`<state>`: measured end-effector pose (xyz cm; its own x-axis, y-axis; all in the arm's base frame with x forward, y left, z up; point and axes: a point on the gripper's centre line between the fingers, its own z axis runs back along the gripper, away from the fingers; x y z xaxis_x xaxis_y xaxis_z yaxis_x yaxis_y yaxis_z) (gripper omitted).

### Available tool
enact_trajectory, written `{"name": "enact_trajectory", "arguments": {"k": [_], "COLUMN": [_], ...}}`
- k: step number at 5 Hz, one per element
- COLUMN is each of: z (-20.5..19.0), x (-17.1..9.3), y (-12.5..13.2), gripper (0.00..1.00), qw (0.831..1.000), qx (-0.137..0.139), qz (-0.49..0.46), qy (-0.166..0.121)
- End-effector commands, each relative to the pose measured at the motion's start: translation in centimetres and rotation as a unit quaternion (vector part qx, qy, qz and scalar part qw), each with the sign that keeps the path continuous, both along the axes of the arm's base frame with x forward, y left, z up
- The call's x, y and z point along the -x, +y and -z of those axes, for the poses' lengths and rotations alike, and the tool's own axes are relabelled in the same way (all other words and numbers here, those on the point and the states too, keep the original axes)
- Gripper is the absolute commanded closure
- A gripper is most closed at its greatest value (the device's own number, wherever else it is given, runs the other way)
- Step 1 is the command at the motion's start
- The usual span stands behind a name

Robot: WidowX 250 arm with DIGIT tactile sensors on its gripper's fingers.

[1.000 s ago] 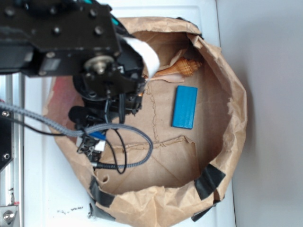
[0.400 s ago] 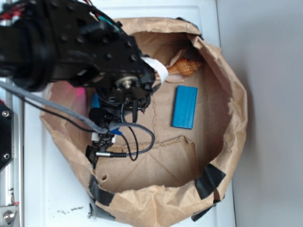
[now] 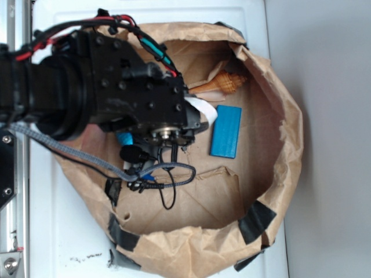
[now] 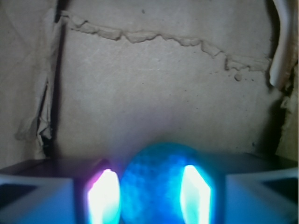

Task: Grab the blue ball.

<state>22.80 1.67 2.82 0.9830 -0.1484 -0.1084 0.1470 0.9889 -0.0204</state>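
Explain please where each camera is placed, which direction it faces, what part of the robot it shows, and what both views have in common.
Exterior: sits above, looks straight down into the brown paper bag; the black arm covers the left, with the blue block and seashell beside it.
Wrist: sits on the arm just behind the gripper, faces the bag's paper floor; both fingers flank the blue ball.
Shared: the torn paper floor; the ball is partly hidden under the arm in the exterior view.
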Motion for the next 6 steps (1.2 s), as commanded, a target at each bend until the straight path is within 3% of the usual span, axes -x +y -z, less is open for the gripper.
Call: {"name": "enact_trajectory", "arguments": {"k": [1, 3, 4, 5, 6], "z": [-0.5, -1.4, -5.2, -7.7, -8.8], "x": [-0.2, -0.2, -0.1, 0.0, 0.1], "y": [-0.4, -0.1, 0.3, 0.7, 1.3], "gripper": [1.0, 1.0, 1.0, 1.0, 1.0], "qw": [1.0, 0.999, 0.996, 0.992, 0.991], "qx": [0.004, 0.009, 0.047, 0.061, 0.07], "qz": [0.002, 0.002, 0.007, 0.009, 0.016], "qy": [-0.016, -0.031, -0.076, -0.11, -0.11]}}
